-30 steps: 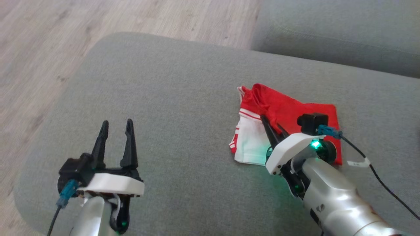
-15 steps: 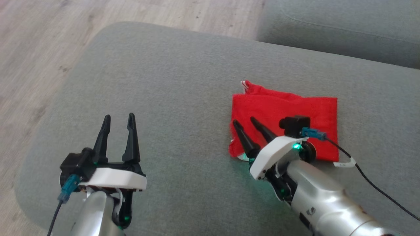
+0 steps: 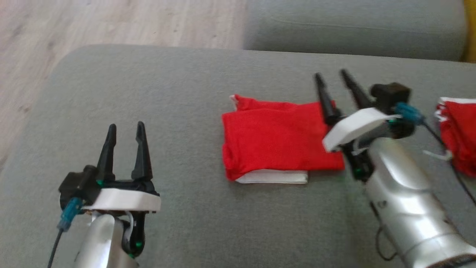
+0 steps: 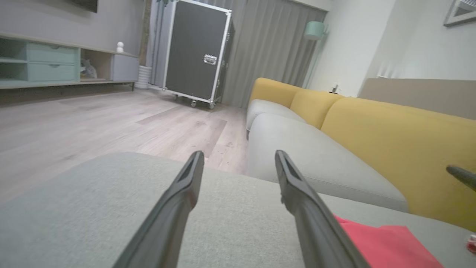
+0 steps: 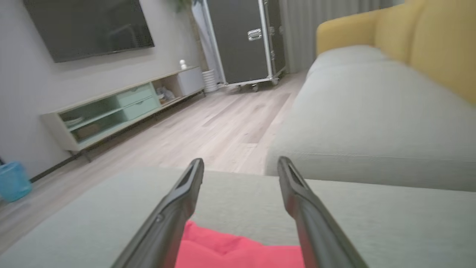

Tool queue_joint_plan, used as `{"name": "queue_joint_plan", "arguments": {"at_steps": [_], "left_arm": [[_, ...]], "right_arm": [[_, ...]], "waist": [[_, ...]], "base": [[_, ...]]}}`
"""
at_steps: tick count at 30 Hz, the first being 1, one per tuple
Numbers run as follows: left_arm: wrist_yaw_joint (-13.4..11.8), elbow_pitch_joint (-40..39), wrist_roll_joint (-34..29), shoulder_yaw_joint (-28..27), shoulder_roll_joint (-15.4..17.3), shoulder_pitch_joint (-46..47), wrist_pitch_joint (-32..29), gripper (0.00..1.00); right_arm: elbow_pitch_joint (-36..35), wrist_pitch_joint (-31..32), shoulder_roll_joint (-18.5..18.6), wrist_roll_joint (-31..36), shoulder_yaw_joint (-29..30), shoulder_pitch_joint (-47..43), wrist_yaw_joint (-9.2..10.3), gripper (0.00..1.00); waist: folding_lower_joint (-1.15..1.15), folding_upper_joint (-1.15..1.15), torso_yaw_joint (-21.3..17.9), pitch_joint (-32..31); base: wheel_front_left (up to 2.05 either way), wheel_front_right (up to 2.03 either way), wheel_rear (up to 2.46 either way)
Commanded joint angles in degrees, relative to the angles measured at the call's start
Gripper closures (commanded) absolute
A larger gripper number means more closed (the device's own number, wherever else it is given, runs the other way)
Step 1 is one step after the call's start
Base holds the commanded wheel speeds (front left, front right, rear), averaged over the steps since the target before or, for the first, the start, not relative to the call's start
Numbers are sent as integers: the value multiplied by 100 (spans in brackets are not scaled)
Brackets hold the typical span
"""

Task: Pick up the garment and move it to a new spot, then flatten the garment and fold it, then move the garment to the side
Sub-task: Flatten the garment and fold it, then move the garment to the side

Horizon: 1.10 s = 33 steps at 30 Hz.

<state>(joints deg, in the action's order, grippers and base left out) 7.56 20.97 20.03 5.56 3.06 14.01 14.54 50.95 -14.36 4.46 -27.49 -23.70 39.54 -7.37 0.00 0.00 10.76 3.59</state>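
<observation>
Head view, left to right: my left tool (image 3: pixel 126 125) is sitting spread open over the sofa cushion (image 3: pixel 167 82), holding nothing, same as a second ago. The garment (image 3: pixel 275 139) is lying mid-cushion as a neat red rectangle, white strip peeking out front. My right tool (image 3: pixel 331 74), pinching that red layer a second ago, is now hanging open and empty by its right edge. I'm reckoning the fold's done; only the shift aside is remaining.
</observation>
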Motion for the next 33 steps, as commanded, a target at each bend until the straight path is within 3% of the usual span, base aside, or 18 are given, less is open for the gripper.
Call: {"name": "queue_joint_plan", "arguments": {"at_steps": [1,8,12,21,33], "left_arm": [[-8,-230,-209,-142,98,129,46,0],[-12,-267,-339,-338,43,38,46,0],[-10,-288,-360,-386,15,-64,46,0],[-9,-406,-486,-443,-12,-285,46,0],[-8,-432,-482,-400,-17,-309,46,0]], "right_arm": [[-420,-63,41,501,390,-182,-12,0],[-1402,-63,71,1800,1757,-1017,-12,0],[-1971,-63,-43,2129,2136,-1526,-12,0],[-2779,-63,-154,2257,2262,-2473,-12,0],[-2914,-63,-157,2052,2195,-2623,-12,0]], "waist": [[0,0,-253,-74],[0,0,-581,-134],[0,0,-760,-140],[0,0,-966,-118],[0,0,-920,-134]], "base": [[0,0,0],[0,0,0],[0,0,0],[0,0,0],[0,0,0]]}}
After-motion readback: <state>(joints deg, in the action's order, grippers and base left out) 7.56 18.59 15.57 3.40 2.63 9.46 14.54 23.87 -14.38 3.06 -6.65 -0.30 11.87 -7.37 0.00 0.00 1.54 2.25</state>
